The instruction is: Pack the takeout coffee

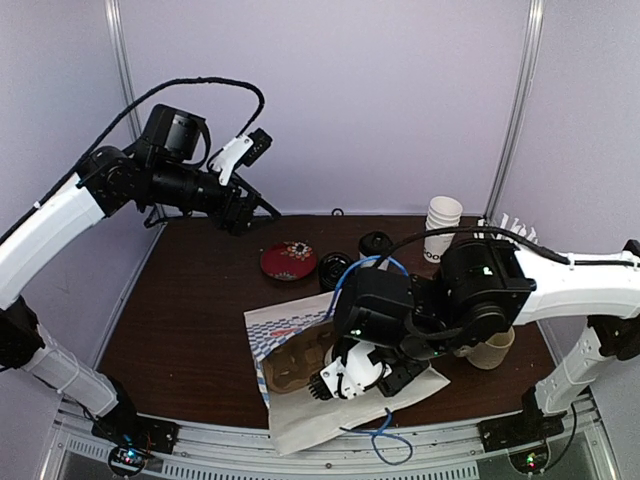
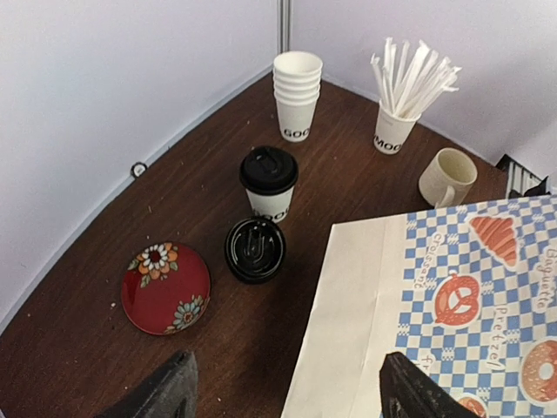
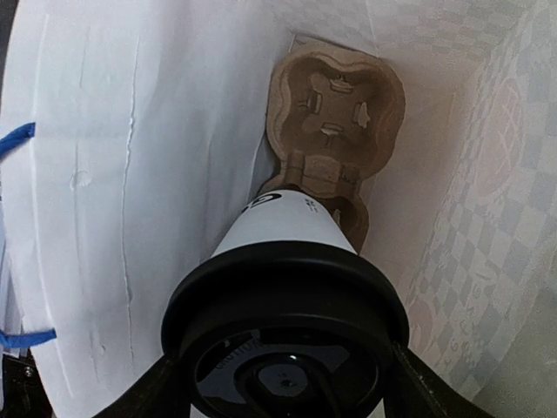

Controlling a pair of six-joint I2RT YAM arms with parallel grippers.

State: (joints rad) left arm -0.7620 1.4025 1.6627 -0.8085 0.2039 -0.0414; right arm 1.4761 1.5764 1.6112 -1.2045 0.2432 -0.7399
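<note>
Inside the paper bag (image 3: 104, 174), a white takeout coffee cup (image 3: 291, 231) with a black dome lid is held above the near well of the brown pulp carrier (image 3: 335, 109). My right gripper (image 3: 287, 387) is shut on that cup at the lid. The carrier's far well holds nothing. A second lidded cup (image 2: 269, 181) stands on the table, with a loose black lid (image 2: 255, 249) beside it. My left gripper (image 2: 287, 396) hangs open high above the table, with nothing between its fingers. In the top view it is raised at the far left (image 1: 255, 205).
The checkered bag (image 1: 300, 410) stands upright at the table's near edge. A red flowered plate (image 2: 165, 287), a stack of lidless cups (image 2: 297, 94), a cup of straws (image 2: 396, 122) and a cream mug (image 2: 446, 177) stand behind it.
</note>
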